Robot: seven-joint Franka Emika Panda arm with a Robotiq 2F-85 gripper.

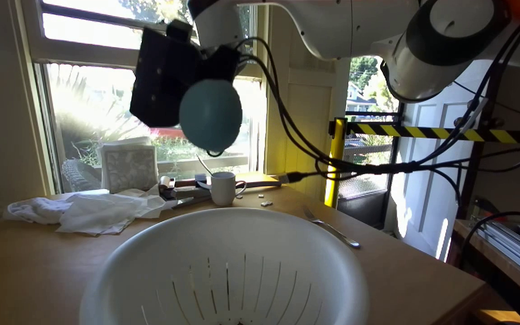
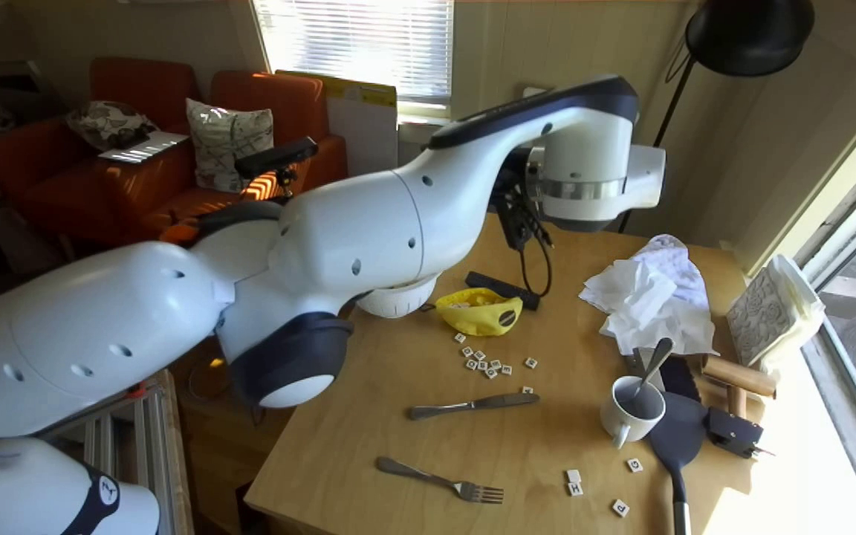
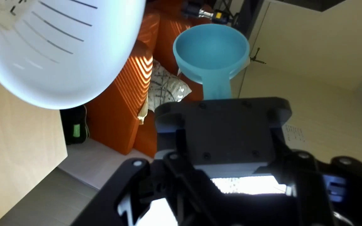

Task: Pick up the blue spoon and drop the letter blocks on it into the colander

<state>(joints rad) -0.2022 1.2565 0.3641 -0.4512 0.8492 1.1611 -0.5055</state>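
Gripper (image 3: pixel 223 110) has the blue spoon (image 3: pixel 212 53) clenched by its handle, up in the air apart from the colander (image 3: pixel 96 62), with letter blocks (image 3: pixel 6 18) lying inside that and none showing in the spoon's bowl, so pickup and drop look done, likely nothing left to do.

Daylight glares through the window (image 1: pixel 106 99) by the table (image 2: pixel 539 446) and through blinds (image 2: pixel 357 48) near orange seats (image 2: pixel 294 100), with 1 lamp (image 2: pixel 751 37) by a wall (image 2: pixel 584 44).
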